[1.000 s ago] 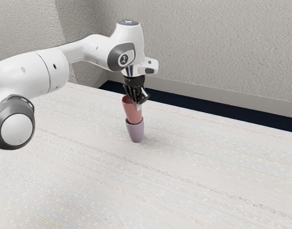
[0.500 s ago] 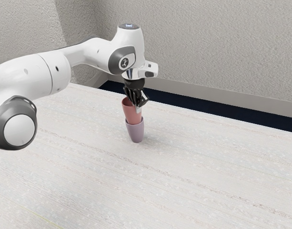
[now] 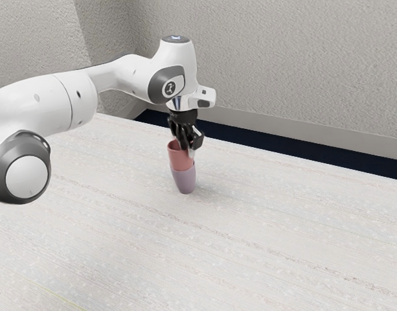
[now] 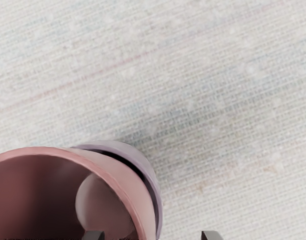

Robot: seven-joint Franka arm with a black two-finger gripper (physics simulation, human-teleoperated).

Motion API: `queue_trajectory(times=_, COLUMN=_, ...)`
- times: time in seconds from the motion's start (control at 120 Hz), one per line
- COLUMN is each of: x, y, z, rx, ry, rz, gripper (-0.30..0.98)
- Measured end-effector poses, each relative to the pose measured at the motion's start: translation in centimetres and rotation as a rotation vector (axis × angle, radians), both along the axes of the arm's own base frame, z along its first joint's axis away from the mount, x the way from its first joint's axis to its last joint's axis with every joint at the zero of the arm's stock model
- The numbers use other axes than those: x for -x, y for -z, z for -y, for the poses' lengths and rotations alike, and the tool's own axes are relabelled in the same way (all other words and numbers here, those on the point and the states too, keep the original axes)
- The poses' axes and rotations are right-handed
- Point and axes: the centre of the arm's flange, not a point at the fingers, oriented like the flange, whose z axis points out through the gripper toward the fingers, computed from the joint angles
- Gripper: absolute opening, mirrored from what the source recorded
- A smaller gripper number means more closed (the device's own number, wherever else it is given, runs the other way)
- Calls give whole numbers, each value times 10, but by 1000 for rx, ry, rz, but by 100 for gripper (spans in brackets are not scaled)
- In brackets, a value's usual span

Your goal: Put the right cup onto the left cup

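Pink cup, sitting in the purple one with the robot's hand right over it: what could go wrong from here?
The open gripper straddles the pink cup's wall, one finger inside, so pulling away sideways could catch the rim and tip it. The dark gap beside the purple cup's rim hints at uneven seating; the pink cup might shift or stick. A bump could topple both.

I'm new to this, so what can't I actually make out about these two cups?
- Pink cup's outer base: hidden in the exterior view by the purple cup around it, so how snugly it sits is unclear.
- Pink cup's full rim: partly covered by the fingers in the exterior view, cut off by the wrist view's edges.
- Purple cup's inner bottom: the pink cup blocks it in both views.
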Motion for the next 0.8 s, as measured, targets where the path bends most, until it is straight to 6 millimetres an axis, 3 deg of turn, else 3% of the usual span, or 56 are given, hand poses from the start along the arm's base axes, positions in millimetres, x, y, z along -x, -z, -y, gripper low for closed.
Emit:
queue_trajectory(times=0.208, x=-1, y=0, z=0, rx=2, ry=3, rz=6, gripper=39)
queue_trajectory(times=0.45, x=0, y=-12, z=0, rx=2, ry=3, rz=21, gripper=48)
queue_trajectory(times=0.542, x=3, y=-29, z=1, rx=-1, ry=4, rz=42, gripper=50)
queue_trajectory(times=0.683, x=13, y=-75, z=3, rx=-5, ry=5, rz=88, gripper=57)
queue_trajectory(times=0.8, x=35, y=-107, z=6, rx=-21, ry=6, rz=95, gripper=62)
